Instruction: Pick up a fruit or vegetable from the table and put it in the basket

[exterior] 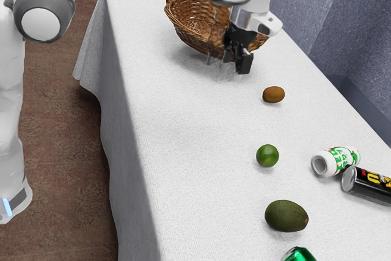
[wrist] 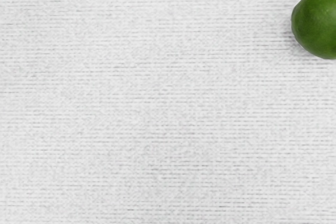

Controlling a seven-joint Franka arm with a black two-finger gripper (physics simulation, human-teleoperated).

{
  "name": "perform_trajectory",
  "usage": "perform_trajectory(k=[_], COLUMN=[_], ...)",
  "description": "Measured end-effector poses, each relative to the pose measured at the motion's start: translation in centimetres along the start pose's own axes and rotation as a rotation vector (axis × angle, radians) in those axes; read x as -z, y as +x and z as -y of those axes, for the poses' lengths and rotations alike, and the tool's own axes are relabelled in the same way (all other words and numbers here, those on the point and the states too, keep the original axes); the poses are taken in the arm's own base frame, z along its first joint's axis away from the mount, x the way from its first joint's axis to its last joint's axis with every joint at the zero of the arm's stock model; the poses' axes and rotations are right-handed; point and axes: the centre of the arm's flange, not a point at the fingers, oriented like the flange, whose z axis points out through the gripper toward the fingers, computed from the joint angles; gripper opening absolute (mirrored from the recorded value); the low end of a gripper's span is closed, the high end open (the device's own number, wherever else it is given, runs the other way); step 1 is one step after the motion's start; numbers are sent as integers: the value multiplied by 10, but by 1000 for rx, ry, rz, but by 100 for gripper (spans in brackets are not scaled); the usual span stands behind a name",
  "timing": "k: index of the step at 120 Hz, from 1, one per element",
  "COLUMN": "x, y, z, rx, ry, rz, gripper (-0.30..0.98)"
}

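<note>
because the basket (exterior: 189, 24) stands near the far edge of the counter (exterior: 189, 126), the loose kiwi (exterior: 274, 95) and lime (exterior: 267, 156) probably have picking room; whether the jaws are spread, i can't tell.

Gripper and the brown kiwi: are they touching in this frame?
Apart. The exterior view shows a strip of bare white tablecloth between the gripper and the kiwi.
</note>
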Motion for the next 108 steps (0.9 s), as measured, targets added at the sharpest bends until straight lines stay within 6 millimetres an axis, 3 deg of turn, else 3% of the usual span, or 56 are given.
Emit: perform_trajectory(k=[4,8,24,31,43,54,64,78,92,108], x=[0,3,15,17,19,12,8,-14,-26,-43], y=[8,12,9,8,8,8,8,12,21,31], z=[-46,-67,-75,-66,-18,-1,5,-6,19,11], rx=[-72,-105,-127,-114,-32,2,14,6,52,43], ry=[16,33,137,170,158,128,104,42,18,10], rz=[-17,-30,-35,-30,-14,7,20,62,54,54], gripper=[68,68,68,69,69,69,69,69,69,69])
